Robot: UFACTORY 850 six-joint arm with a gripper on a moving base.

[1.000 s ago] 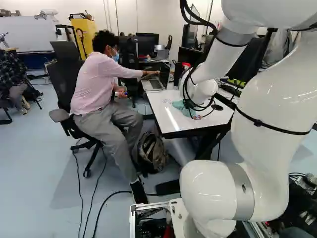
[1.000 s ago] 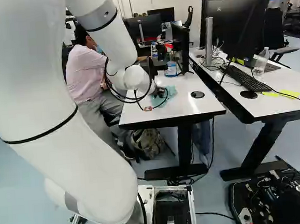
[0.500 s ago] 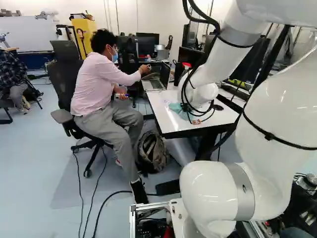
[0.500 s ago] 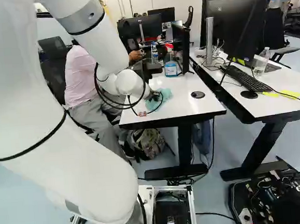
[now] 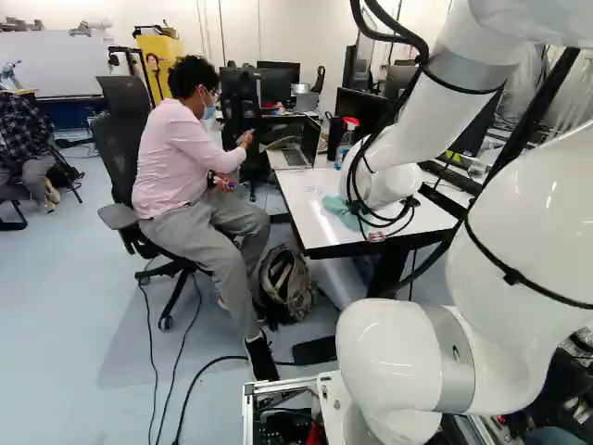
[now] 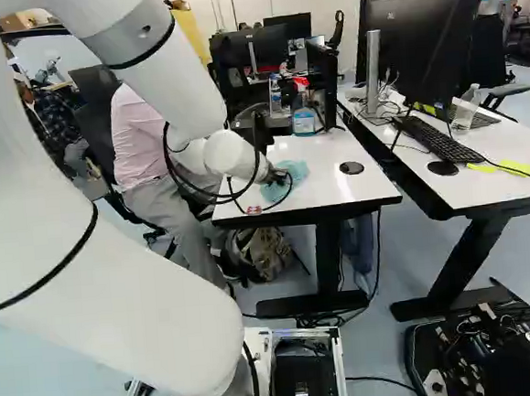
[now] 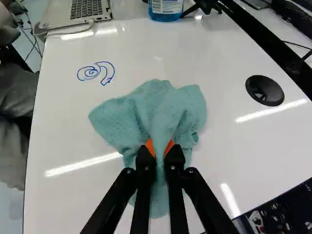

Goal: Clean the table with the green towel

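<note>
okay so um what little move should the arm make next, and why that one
I'd probably slide the towel across the table toward the laptop, over the blue scribble: the pincer has the towel pinched, and that ink lies just beyond its edge, uncovered.

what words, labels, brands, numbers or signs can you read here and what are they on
No text can be read with certainty.
Bottle: label print too small.
Laptop: key markings too small.
Black keyboard: key markings too small.
Monitor: mark too small.
White table: blue scribble, no legible word.
</note>
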